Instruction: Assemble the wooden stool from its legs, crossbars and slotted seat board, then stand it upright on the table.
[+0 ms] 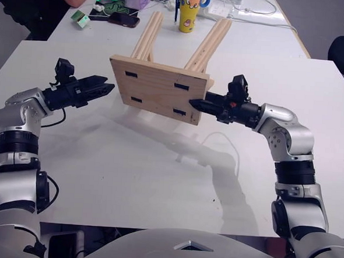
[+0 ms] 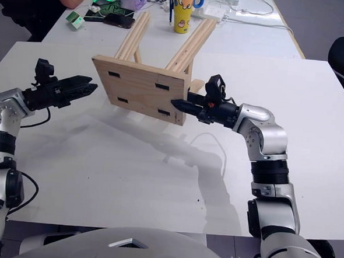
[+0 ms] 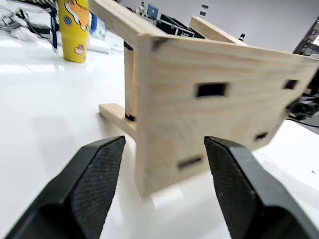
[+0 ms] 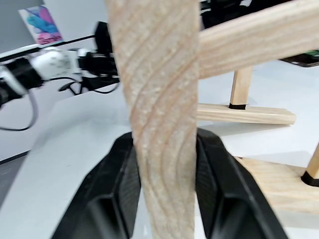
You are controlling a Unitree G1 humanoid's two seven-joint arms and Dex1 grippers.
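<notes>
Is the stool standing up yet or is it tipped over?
Tipped over. The seat board stands on its edge, and the legs stretch sideways over the table.

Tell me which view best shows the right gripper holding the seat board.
Right wrist view: the fingers clamp the seat board from both sides. Eye views show the right gripper at its edge; left wrist view shows the board's slotted face.

The stool lies sideways on the table, seat board toward me, legs pointing away. My right gripper holds the board's right edge; my left gripper sits just left, apart.
</notes>
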